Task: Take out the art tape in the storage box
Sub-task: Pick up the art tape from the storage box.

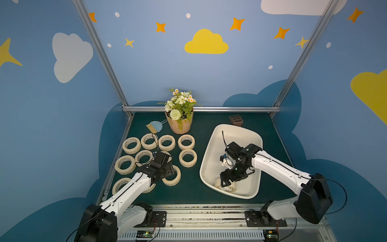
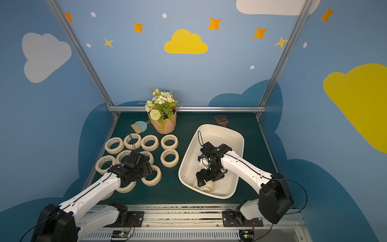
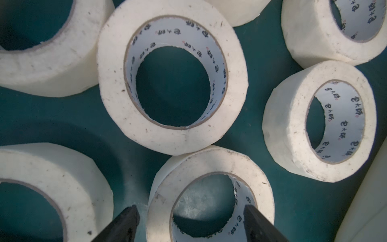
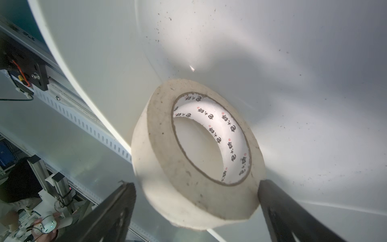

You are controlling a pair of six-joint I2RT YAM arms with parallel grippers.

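At about 5 o'clock on the table, the right gripper reaches down into the storage box with its jaws spread wide. Between them is the last roll of art tape, leaning on its edge against the near wall of the box; nothing is gripped yet. Neither arm is clearly the nearer one. I judge that the roll's hole axis lies roughly along the gripper's approach, so the jaws would close across its outer rim. This arm comes in from 4 o'clock, bent sharply at the wrist.

At about 8 o'clock the left gripper hangs low over the rolls already on the table, jaws open, one fingertip inside a roll's hole and holding nothing.
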